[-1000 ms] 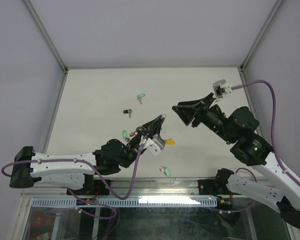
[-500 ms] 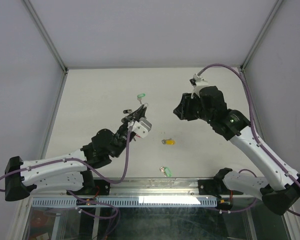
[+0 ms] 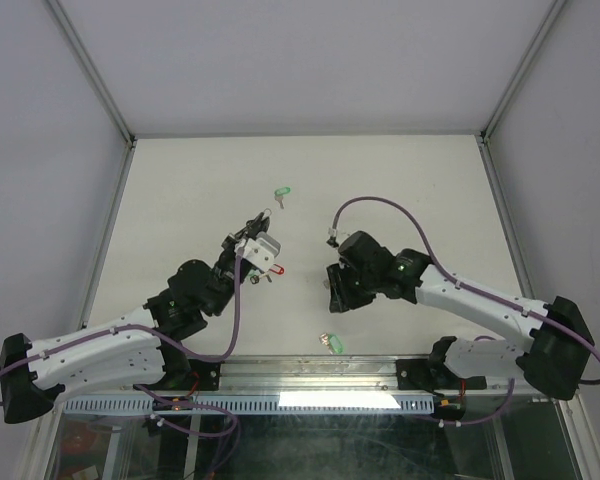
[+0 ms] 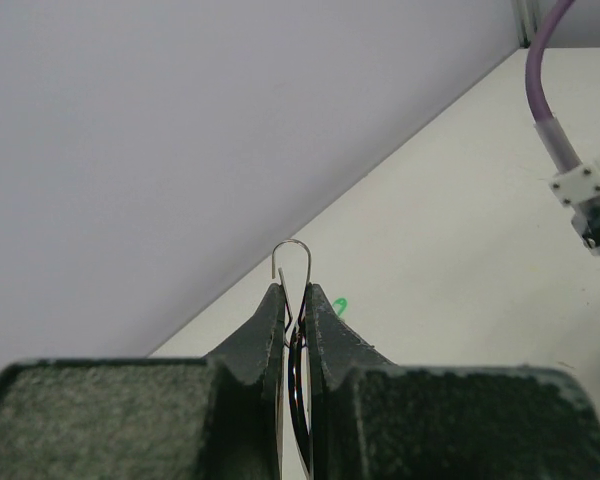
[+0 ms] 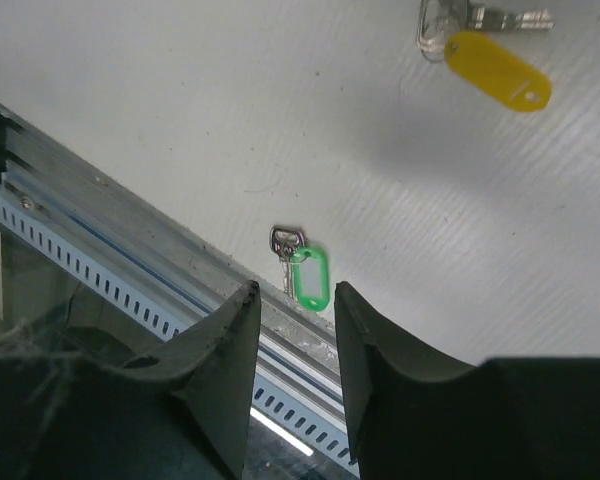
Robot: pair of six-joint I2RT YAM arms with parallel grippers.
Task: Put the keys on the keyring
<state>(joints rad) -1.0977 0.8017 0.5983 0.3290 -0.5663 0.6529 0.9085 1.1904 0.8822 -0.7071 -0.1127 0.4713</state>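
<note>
My left gripper (image 3: 252,226) is shut on the keyring (image 4: 293,262), a thin silver wire loop sticking out past the fingertips. A red tag (image 3: 278,268) and small keys show beside that wrist; I cannot tell whether they hang from the ring. My right gripper (image 5: 295,300) is open and empty, held low over the table and pointing at the front edge. A green-tagged key (image 5: 305,272) lies just beyond its fingertips and also shows in the top view (image 3: 329,342). A yellow-tagged key (image 5: 495,65) lies further off. Another green-tagged key (image 3: 282,193) lies further back.
A metal rail (image 5: 130,290) runs along the table's front edge, right beside the near green key. Grey walls (image 3: 280,60) close in the back and sides. The right arm's purple cable (image 3: 380,205) loops over the middle of the table.
My right arm has swung down from the back right to low over the table's near centre, covering the yellow key in the top view. My left gripper has moved left and back with the ring.
</note>
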